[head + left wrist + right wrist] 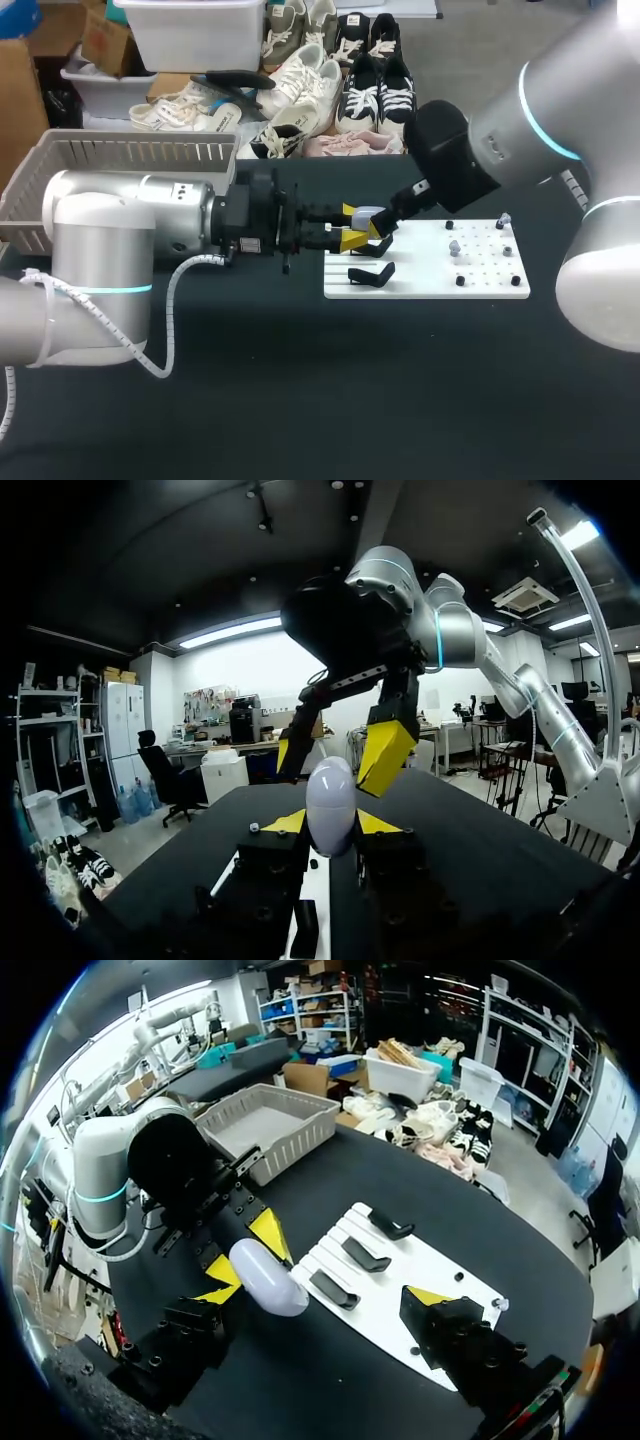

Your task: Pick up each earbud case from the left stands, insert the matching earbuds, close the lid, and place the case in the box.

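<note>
Since my left gripper [332,823] is already clamped on the white earbud case [330,802] over the stand board [495,286], I'd call the pickup done. My right gripper [335,757] hangs just beside it, spread wide and holding nothing. The lid looks shut, the earbuds [454,246] sit on their pegs, and the basket [290,1150] looks empty, so most of the job's left.

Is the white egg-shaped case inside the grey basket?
No, the left gripper holds the white egg-shaped case between its fingers, outside the grey plastic basket.
</note>
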`<state>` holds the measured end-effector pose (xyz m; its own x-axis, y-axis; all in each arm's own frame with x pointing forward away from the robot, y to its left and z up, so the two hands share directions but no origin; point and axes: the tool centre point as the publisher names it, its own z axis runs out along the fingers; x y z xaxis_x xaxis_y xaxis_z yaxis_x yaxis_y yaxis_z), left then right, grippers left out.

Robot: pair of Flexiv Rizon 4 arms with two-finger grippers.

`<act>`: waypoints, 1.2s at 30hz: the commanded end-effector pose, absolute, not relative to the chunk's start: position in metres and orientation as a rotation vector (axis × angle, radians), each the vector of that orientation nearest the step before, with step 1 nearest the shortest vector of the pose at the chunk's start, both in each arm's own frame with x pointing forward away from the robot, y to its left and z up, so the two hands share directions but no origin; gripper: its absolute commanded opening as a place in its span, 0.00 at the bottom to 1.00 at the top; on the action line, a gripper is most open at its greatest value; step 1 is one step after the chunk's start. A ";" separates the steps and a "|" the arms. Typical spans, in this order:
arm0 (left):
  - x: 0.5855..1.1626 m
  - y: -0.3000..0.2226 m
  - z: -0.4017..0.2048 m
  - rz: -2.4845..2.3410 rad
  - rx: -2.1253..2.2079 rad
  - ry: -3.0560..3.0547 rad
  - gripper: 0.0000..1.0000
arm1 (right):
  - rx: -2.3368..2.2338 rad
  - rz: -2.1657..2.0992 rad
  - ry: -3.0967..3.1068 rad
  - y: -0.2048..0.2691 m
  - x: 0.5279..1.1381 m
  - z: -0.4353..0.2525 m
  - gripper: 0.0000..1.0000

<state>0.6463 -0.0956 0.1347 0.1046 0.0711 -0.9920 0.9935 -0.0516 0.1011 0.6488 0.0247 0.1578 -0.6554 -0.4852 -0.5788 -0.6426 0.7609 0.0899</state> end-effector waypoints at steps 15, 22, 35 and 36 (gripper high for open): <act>0.647 -0.096 0.134 -1.131 1.344 1.160 0.00 | -0.797 0.356 2.420 0.026 0.652 0.162 1.00; 0.647 -0.096 0.134 -1.131 1.344 1.160 0.00 | -0.789 0.363 2.406 0.024 0.656 0.174 1.00; 0.647 -0.096 0.134 -1.131 1.344 1.160 0.00 | -0.690 -0.050 2.436 -0.036 0.674 0.205 1.00; 0.647 -0.096 0.134 -1.131 1.344 1.160 0.00 | -0.677 -0.092 2.448 -0.041 0.676 0.205 1.00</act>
<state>0.6467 -0.0956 0.1347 0.1047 0.0703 -0.9920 0.9935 -0.0526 0.1012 0.6818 -0.0349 0.1974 -0.6785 -0.4959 -0.5419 -0.5488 0.8326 -0.0748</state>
